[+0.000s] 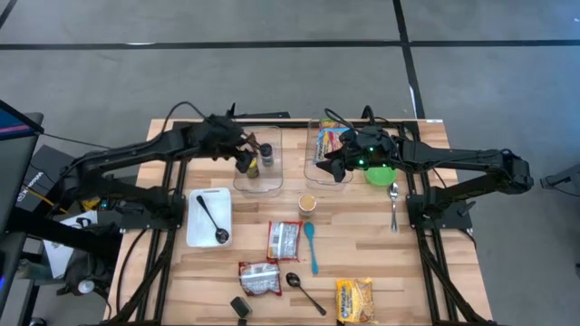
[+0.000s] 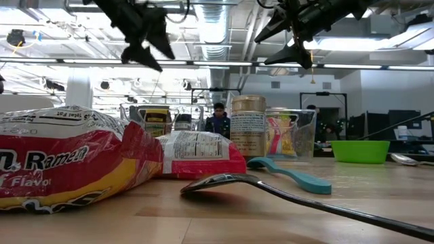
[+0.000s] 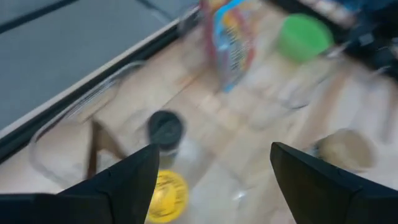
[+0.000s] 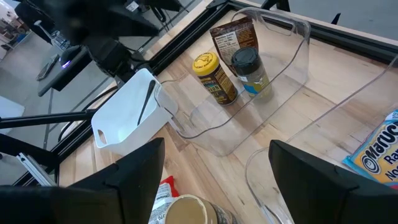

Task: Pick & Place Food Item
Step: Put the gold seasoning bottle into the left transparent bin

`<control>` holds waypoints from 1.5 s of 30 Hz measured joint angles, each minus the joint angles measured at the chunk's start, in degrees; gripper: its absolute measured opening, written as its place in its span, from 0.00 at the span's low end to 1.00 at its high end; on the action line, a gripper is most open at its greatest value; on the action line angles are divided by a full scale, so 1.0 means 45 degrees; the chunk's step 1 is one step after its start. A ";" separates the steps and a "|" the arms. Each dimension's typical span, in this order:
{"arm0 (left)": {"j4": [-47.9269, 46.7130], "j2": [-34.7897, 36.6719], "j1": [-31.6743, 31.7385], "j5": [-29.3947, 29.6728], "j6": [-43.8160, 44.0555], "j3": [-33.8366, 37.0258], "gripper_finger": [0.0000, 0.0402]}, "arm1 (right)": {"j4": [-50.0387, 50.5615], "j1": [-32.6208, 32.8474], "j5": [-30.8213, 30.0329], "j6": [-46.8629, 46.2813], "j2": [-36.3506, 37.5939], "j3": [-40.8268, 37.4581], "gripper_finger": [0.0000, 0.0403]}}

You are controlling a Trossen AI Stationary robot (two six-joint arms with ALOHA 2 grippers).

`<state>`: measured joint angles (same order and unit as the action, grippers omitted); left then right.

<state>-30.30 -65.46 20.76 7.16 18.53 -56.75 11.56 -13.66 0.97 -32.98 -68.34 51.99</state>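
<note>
We count several food items on the wooden table [image 1: 381, 263]. Two red ramen packets lie near its middle: one [image 1: 284, 241] just beside a teal spoon [image 1: 311, 246], the other [image 1: 259, 279] at about seven o'clock from the first, close to a black spoon [image 1: 304, 291]. A yellow snack bag [image 1: 354, 300] rests at the table's six o'clock edge, and a small black object [image 1: 240, 309] lies near the second packet. A round-lidded jar [image 1: 308, 203] stands just above the first packet.

At twelve o'clock sit two clear plastic bins. The left bin [image 1: 258, 163] holds a yellow-lidded jar [image 4: 214, 78], a black-lidded jar [image 4: 250, 70] and a brown pouch [image 4: 233, 38] leaning behind them. The right bin [image 1: 326, 154] holds a blue and orange noodle package [image 1: 328, 140] standing on edge.

The left gripper [image 1: 245, 158] hangs above the left bin with its fingers spread wide and nothing between them; its wrist view looks down on the two jar lids. The right gripper [image 1: 340, 166] hangs above the right bin, also wide open and empty. In the low view both grippers are high above the tabletop, apart from everything below.

A green bowl [image 1: 381, 172] sits at three o'clock from the right bin, with a metal spoon [image 1: 393, 205] just below it. A white tray [image 1: 207, 217] at nine o'clock carries a black ladle [image 1: 213, 220]. A person [image 2: 218, 118] shows far behind the table.
</note>
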 joint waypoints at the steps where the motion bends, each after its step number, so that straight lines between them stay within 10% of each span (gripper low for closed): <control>1: 0.0109 0.0174 -0.0195 0.0000 0.0044 0.0000 0.75 | 0.0000 -0.0002 0.0000 -0.0002 0.0000 0.0000 0.70; 27: 0.3321 0.1110 -0.6135 0.0449 0.2288 0.0000 0.75 | 0.0083 0.0007 0.0005 -0.0002 0.0000 0.0000 0.70; 45: 0.3313 0.1110 -0.7559 0.2172 0.3088 0.0000 0.75 | 0.0096 0.0253 0.0103 -0.0006 0.0005 0.0000 0.70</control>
<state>-15.40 -60.47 -13.26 16.93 32.42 -56.75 11.99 -12.52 1.44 -33.01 -68.31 51.99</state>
